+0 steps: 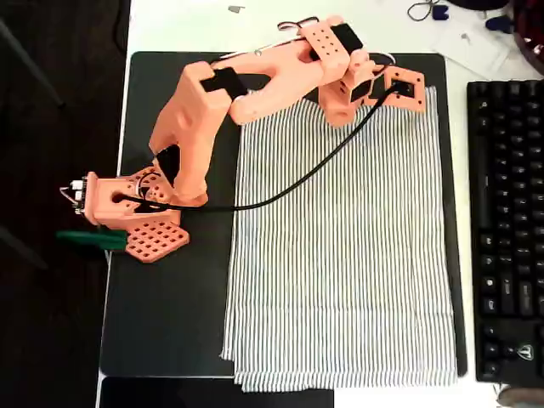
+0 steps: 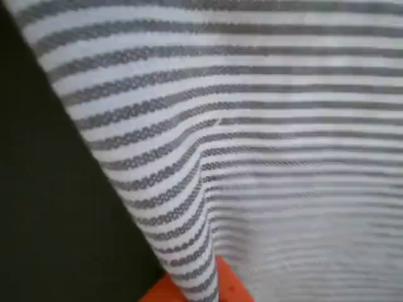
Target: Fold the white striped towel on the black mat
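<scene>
The white striped towel (image 1: pixel 340 255) lies spread flat on the black mat (image 1: pixel 170 289), its lower hem hanging just past the mat's near edge. My orange gripper (image 1: pixel 399 89) is down at the towel's far right corner. In the wrist view the towel (image 2: pixel 264 113) is seen very close, and a raised crease runs down to an orange fingertip (image 2: pixel 236 290). The cloth is drawn in and pinched there. The mat (image 2: pixel 50 207) shows dark on the left. The other finger is hidden under the cloth.
A black keyboard (image 1: pixel 507 229) lies along the mat's right side. The arm's base (image 1: pixel 136 212) and a green clamp (image 1: pixel 89 240) sit at the mat's left edge. A black cable (image 1: pixel 297 183) crosses the towel. A smaller black slab (image 1: pixel 212 395) lies below the mat.
</scene>
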Controlling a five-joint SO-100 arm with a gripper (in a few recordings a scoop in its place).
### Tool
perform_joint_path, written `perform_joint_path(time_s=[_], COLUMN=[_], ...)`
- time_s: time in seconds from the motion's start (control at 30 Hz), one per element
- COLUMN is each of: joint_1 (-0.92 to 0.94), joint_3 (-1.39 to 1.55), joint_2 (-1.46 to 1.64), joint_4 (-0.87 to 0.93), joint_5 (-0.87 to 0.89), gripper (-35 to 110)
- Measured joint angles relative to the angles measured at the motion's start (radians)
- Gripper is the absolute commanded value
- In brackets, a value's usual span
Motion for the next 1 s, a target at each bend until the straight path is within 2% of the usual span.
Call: perform_joint_path(time_s=[0.33, 0.53, 1.0], joint_1=[0.17, 0.334, 0.914], joint_3=[-0.046, -0.106, -0.235], joint_2=[0.178, 0.288, 0.293], joint_4=[0.267, 0.408, 0.43], joint_5=[-0.121, -0.262, -0.739], gripper=[0, 0, 0])
